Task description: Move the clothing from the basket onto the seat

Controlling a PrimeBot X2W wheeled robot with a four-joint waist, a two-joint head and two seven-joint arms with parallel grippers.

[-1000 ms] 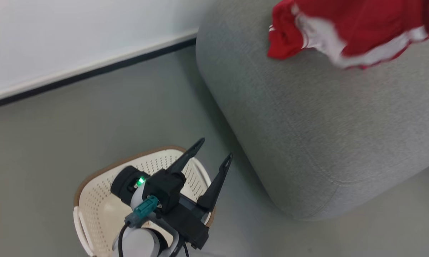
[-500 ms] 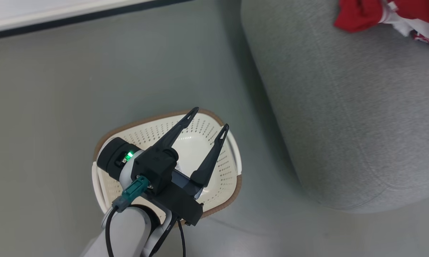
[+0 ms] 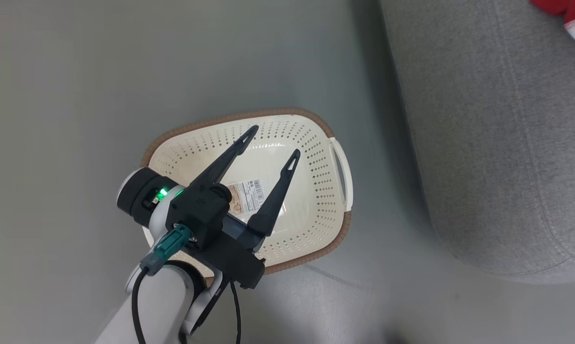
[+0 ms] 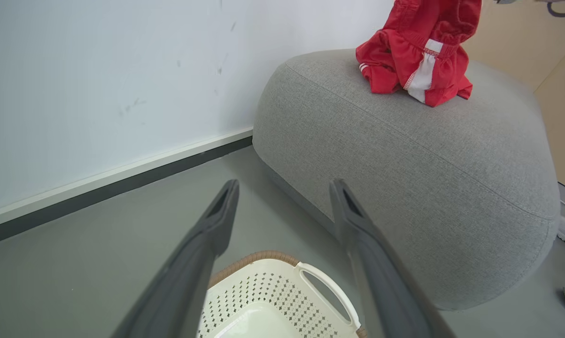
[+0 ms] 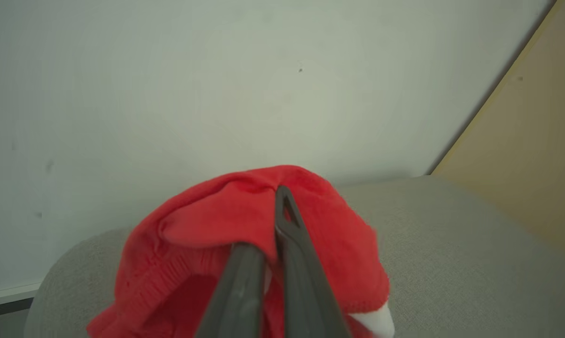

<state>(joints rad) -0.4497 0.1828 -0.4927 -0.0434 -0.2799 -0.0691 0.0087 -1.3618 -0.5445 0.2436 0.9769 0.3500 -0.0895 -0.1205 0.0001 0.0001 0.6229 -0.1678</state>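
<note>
While left gripper (image 3: 274, 141) hangs spread above basket (image 3: 326, 191); right gripper (image 5: 274, 220) pinches clothing (image 5: 207, 220) | basket rim — apart from seat (image 3: 483, 143) edge

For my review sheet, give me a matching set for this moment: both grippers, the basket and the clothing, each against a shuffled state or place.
1 left gripper
2 right gripper
3 basket
4 clothing

A on the floor, label showing
B open, above the basket
C red, lower end touching the seat
D shut on the clothing

Pairs: 1-B, 2-D, 3-A, 4-C
</note>
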